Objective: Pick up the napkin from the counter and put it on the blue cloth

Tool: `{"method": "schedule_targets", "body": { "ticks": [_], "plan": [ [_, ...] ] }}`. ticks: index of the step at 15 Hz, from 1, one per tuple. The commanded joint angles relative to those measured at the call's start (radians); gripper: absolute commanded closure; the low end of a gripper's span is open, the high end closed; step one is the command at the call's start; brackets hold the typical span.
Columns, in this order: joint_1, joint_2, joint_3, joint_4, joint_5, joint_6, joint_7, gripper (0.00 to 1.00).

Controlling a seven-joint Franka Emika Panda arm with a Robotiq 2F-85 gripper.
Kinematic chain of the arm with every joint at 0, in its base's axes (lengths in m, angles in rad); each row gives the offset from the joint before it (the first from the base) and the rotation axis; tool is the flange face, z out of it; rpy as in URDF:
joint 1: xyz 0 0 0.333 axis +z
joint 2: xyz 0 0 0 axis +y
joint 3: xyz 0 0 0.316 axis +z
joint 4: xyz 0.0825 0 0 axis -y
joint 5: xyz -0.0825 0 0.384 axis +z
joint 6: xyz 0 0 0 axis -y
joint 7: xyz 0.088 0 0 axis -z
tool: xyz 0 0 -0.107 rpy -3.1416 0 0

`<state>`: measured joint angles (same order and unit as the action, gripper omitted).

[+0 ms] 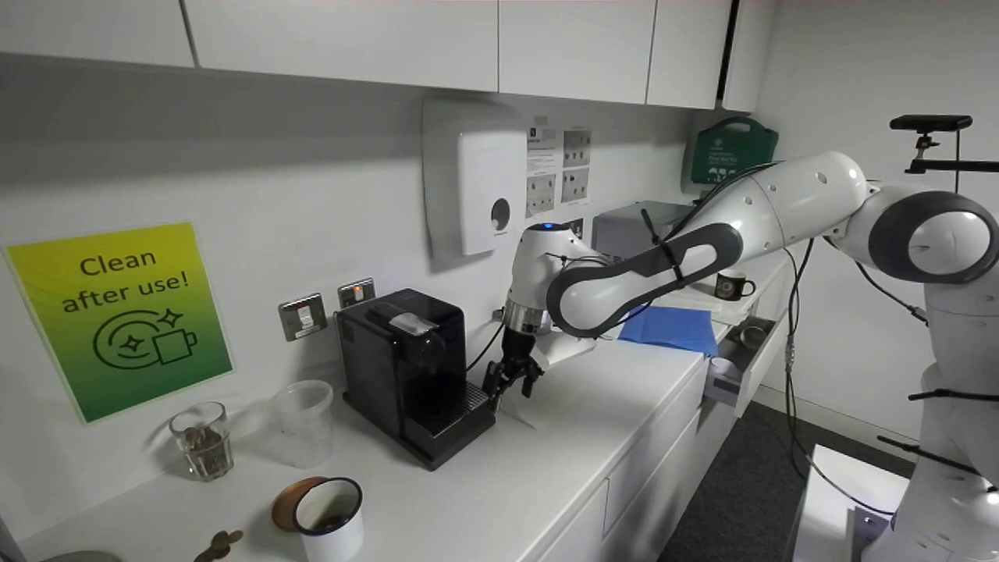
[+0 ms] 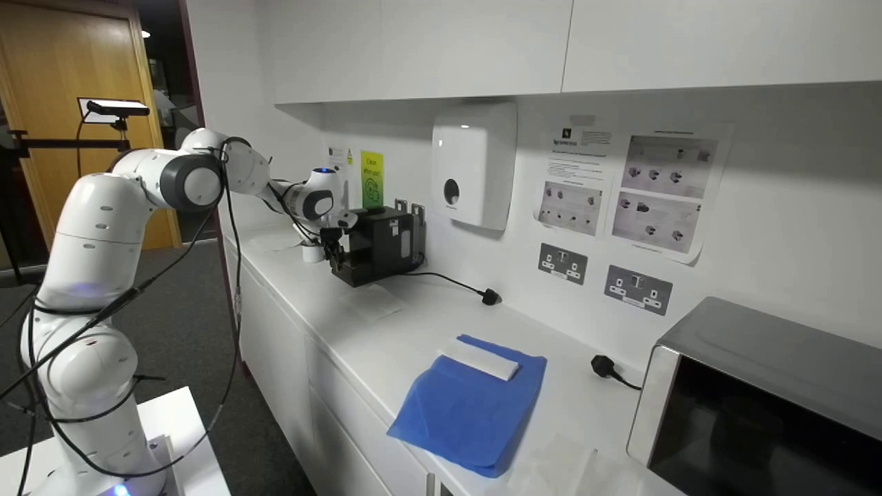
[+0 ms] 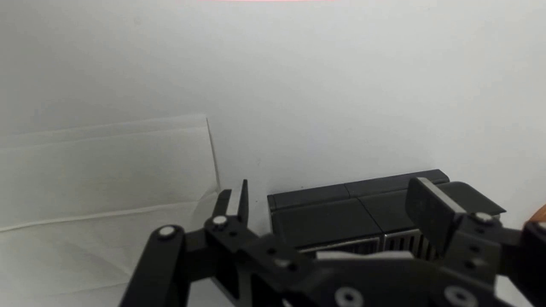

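A napkin [image 2: 375, 301] lies on the counter [image 2: 420, 324] just beside the coffee machine [image 2: 382, 241], between it and a cloth [image 2: 462, 413] bearing a folded sheet [image 2: 480, 359], with a microwave [image 2: 758, 386] to the cloth's right and a paper-towel dispenser [image 2: 475, 165] on the wall [image 2: 496, 255] behind, in an exterior view. A glass tumbler [image 1: 204, 445] and a plastic cup [image 1: 303, 425] stand left of the machine, an enamel mug [image 1: 343, 538] nearer the camera, in an exterior view. There, the cloth reaches the counter's edge beside an open drawer [image 1: 762, 368], and a second mug [image 1: 732, 286] stands beyond it.
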<state>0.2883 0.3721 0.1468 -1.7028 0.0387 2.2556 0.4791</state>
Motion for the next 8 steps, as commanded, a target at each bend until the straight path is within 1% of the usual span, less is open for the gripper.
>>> {"method": "schedule_targets", "body": {
  "ticks": [1,4,8],
  "plan": [
    [0.009,0.006,-0.025,0.042,-0.018,-0.071,0.028,0.0],
    [0.003,-0.006,-0.038,0.027,-0.024,-0.088,0.023,0.0],
    [-0.002,-0.012,-0.054,0.014,-0.041,-0.147,0.013,0.0]
  ]
}}
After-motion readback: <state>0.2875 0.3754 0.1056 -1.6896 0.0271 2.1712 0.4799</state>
